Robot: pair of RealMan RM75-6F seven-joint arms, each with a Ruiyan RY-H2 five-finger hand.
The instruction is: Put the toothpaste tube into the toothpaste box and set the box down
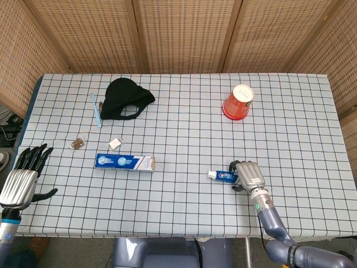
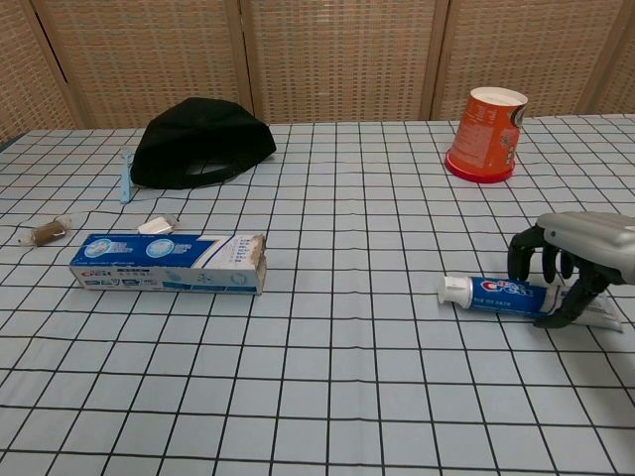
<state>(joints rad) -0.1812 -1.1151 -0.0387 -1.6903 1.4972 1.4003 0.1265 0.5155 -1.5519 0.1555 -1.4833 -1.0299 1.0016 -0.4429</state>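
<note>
Head view shows the checked tablecloth (image 1: 184,128) from above, with the toothpaste tube (image 1: 221,175) lying flat near the front right part of the table, cap end pointing toward the robot's left. The right hand (image 1: 247,175) sits over the tail half of the tube, fingers curled down around it. From the chest view the right hand (image 2: 580,263) arches over the tube (image 2: 493,294) with dark fingertips (image 2: 520,260) coming down on the far side and the thumb on the near side (the tube still lies on the cloth, not lifted). Whether the fingers actually press the tube or only bracket it I cannot tell.

The toothpaste box (image 1: 124,162) lies on its side well apart from the tube, toward the robot's left, its open end with torn-looking flaps facing the tube; in the chest view the box (image 2: 169,263) shows its blue printed face.

The left hand (image 1: 25,174) hangs off the front left edge of the table, fingers spread apart and holding nothing.

Further back, a black cap (image 1: 126,98) rests beside a light blue toothbrush (image 1: 96,109). An orange paper cup (image 2: 485,134) stands upside down at the back right. A small brown wrapped item (image 1: 77,143) and a small white item (image 1: 115,143) lie just behind the box.
</note>
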